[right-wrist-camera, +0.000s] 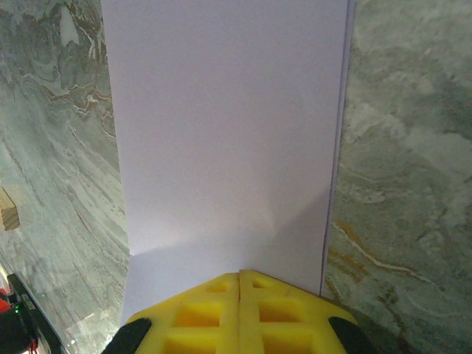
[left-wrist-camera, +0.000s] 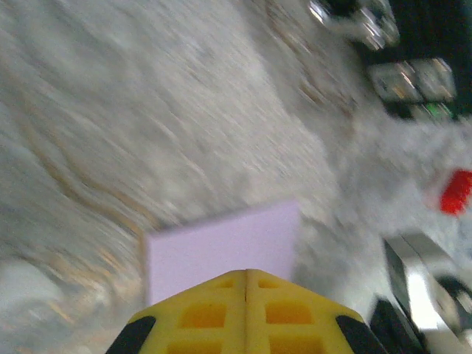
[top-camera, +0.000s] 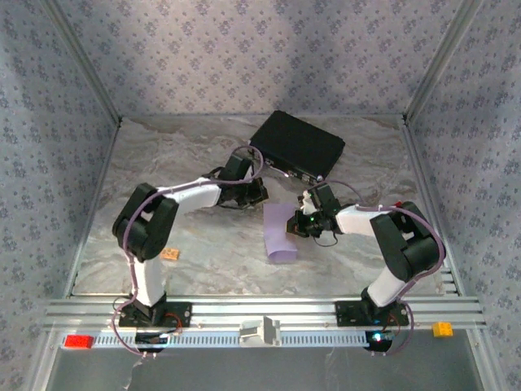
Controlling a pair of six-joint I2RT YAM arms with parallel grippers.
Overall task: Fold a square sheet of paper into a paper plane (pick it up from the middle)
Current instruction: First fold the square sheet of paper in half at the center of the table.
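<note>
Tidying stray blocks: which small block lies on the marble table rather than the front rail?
The tan block, near the left arm; the red block and orange block sit on the rail.

Grey marbled table [top-camera: 203, 261]: lilac paper [top-camera: 281, 236] at centre, black case [top-camera: 297, 145] far side, tan block [top-camera: 170, 254] near-left.

The sheet of paper [top-camera: 281, 232] is plain pale lilac, unmarked. The table [top-camera: 187, 155] is marbled grey-white with tan veins, and the walls [top-camera: 260, 57] carry a small floral print in grey-lilac. The case [top-camera: 297, 145] is black, the little block [top-camera: 170, 254] tan. The left gripper [left-wrist-camera: 245, 276] and right gripper [right-wrist-camera: 239, 276] are yellow with black corners.
</note>
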